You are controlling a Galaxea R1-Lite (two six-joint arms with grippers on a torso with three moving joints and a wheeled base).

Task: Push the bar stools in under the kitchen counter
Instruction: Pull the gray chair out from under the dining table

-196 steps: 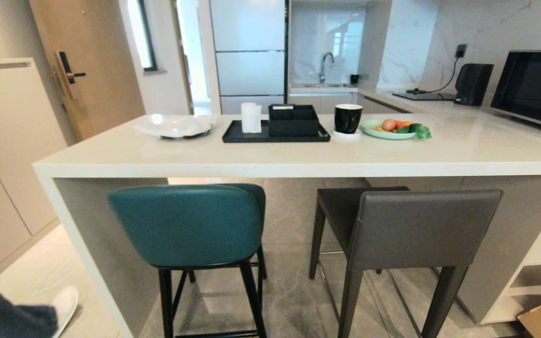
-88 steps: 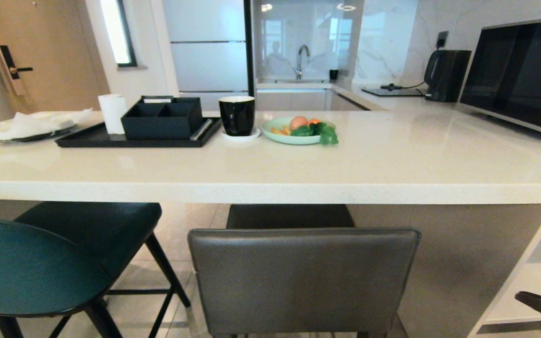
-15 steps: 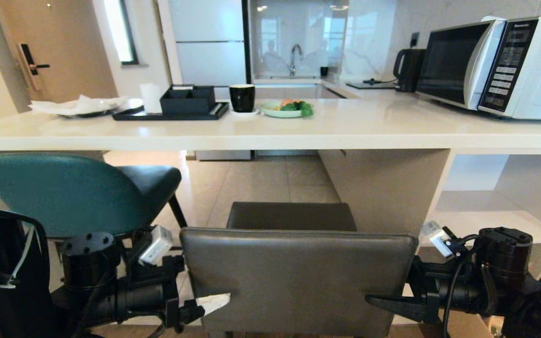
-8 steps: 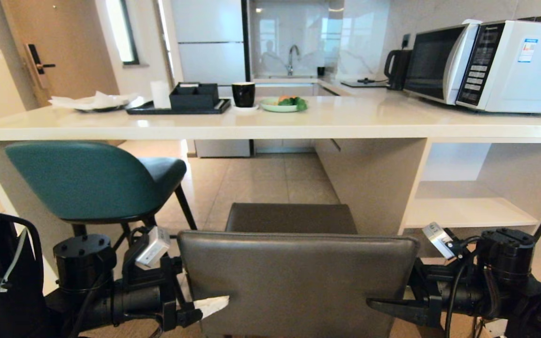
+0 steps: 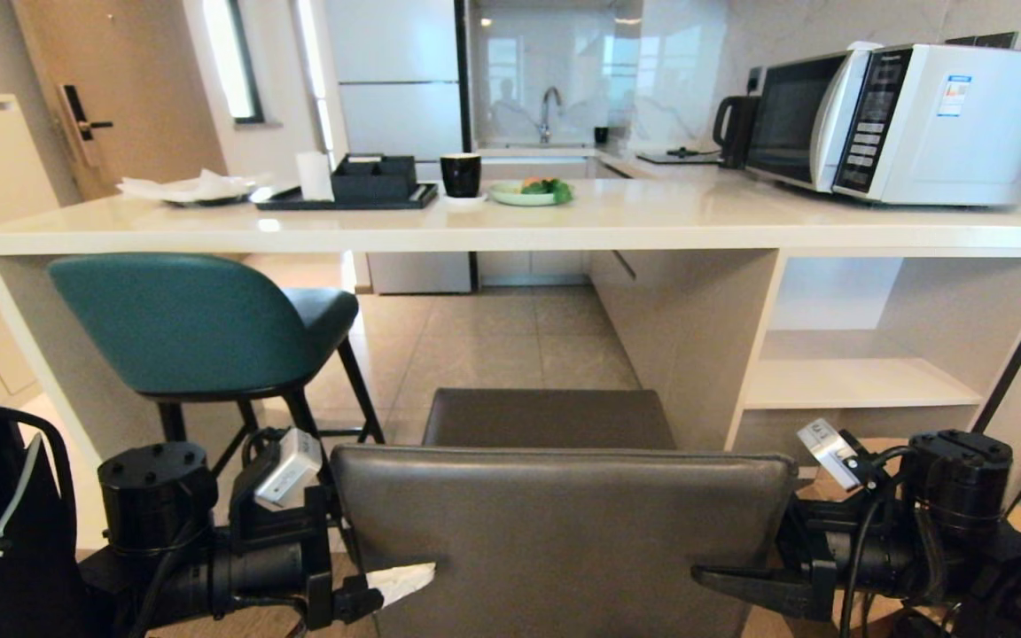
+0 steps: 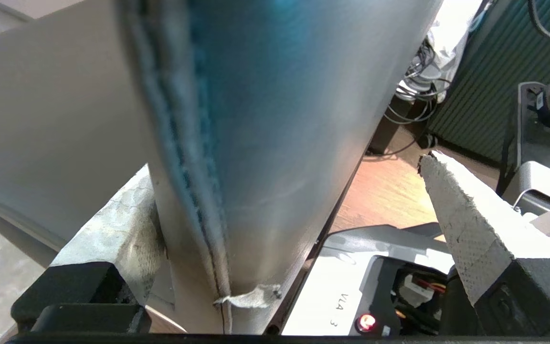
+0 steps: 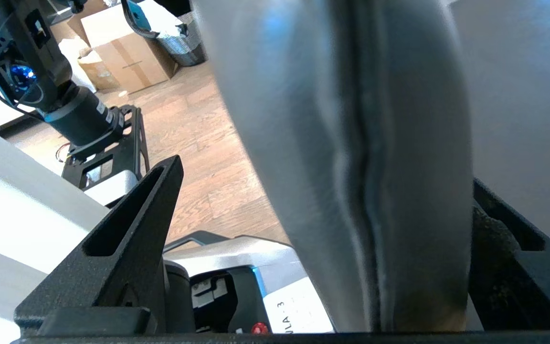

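The dark-grey bar stool (image 5: pixel 564 532) stands right in front of me, its backrest filling the lower middle of the head view, well short of the kitchen counter (image 5: pixel 510 226). My left gripper (image 5: pixel 360 580) is open astride the backrest's left edge (image 6: pixel 237 143), one padded finger (image 6: pixel 466 224) behind it. At the backrest's right edge (image 7: pixel 361 143) my right gripper (image 5: pixel 741 576) is open too, with a black finger (image 7: pixel 136 224) on the rear side. The teal bar stool (image 5: pixel 191 323) stands at the left, its seat partly under the counter.
On the counter sit a microwave (image 5: pixel 909 124), a kettle (image 5: pixel 728 128), a black tray with a box (image 5: pixel 346 190), a black mug (image 5: pixel 461 175) and a green plate (image 5: pixel 528 192). A white shelf niche (image 5: pixel 856 381) lies under the counter's right end. Cardboard boxes (image 7: pixel 127 52) stand behind.
The whole view has drawn back from the counter, which now looks smaller with its left end in sight. The grey stool keeps its size and place between my open grippers.
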